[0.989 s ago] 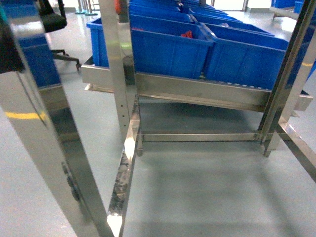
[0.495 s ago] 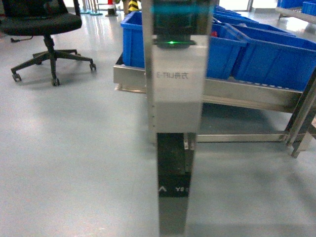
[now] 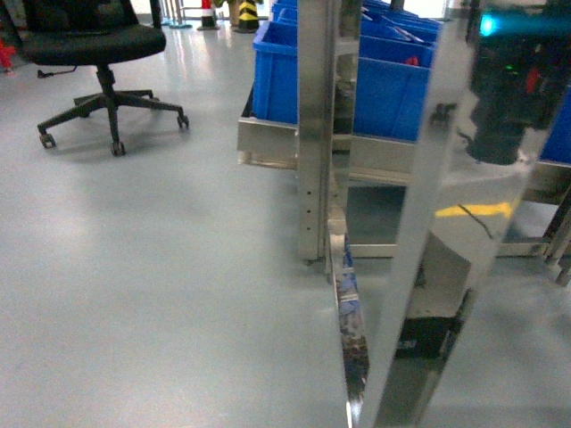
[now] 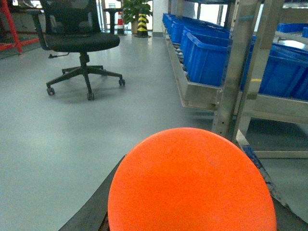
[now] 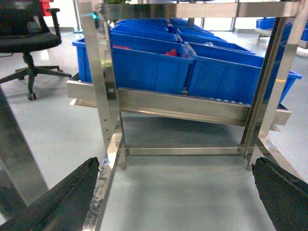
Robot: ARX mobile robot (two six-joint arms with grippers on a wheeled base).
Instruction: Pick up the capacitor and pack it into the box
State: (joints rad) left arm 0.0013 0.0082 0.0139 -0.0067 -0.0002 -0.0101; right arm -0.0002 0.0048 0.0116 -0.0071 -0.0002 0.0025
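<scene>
The right claw point(image 5: 175, 192) stands wide open with nothing between its two dark fingers point(image 5: 62, 199), which show at the lower corners of the right wrist view. Straight ahead of it is a steel rack point(image 5: 192, 108) carrying blue bins point(image 5: 149, 65) on a sloped shelf, with grey floor point(image 5: 183, 192) under and beyond the fingers. To its left, well apart, stands a black chair point(image 5: 24, 38).

The left claw is most likely holding something: an orange dome point(image 4: 192, 185) fills the lower part of the left wrist view and hides the fingers. Beyond the dome the rack and bins run along on the right, the chair to the left.

Neither the capacitor nor the box shows in any view. The head view shows mainly rack posts point(image 3: 317, 125), bins, chair and floor.
</scene>
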